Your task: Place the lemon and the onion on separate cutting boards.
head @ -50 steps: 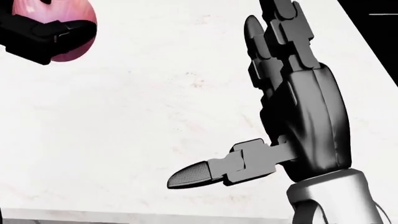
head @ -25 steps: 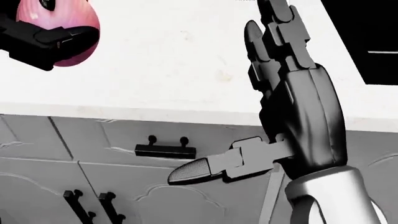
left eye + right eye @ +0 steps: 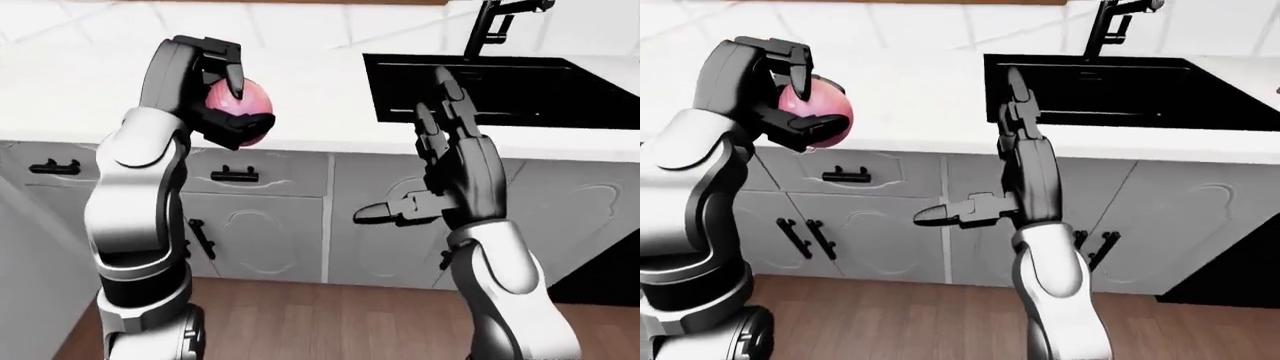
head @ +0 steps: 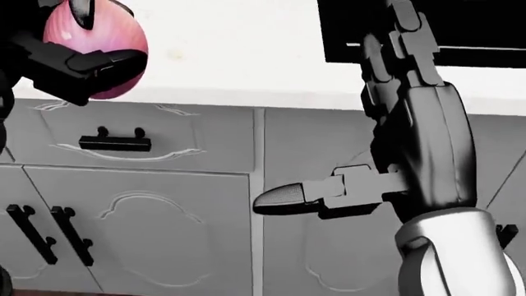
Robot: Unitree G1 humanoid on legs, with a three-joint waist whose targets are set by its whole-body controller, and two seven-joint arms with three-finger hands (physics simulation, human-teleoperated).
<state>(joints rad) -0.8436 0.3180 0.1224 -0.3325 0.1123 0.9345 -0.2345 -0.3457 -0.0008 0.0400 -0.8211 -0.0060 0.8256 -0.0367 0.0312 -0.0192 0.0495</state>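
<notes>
The onion (image 3: 238,109) is held in the closed left hand (image 3: 215,90), raised above the edge of the white counter (image 3: 300,105). The right hand (image 3: 450,161) is open and empty, fingers extended. Over the last second the whole picture shifted: the camera moved away from the counter, bringing the cabinet doors (image 4: 140,234) and sink (image 3: 500,86) into view. The robot is probably repositioning. No lemon, cutting boards or legible writing appear.

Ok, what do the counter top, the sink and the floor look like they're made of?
Counter top: pale stone, probably marble, matte, with faint grey veining. Sink: flat black basin, likely composite or coated metal; no shine shows, so I can't say which. Floor: brown wood planks with visible grain lines.
</notes>
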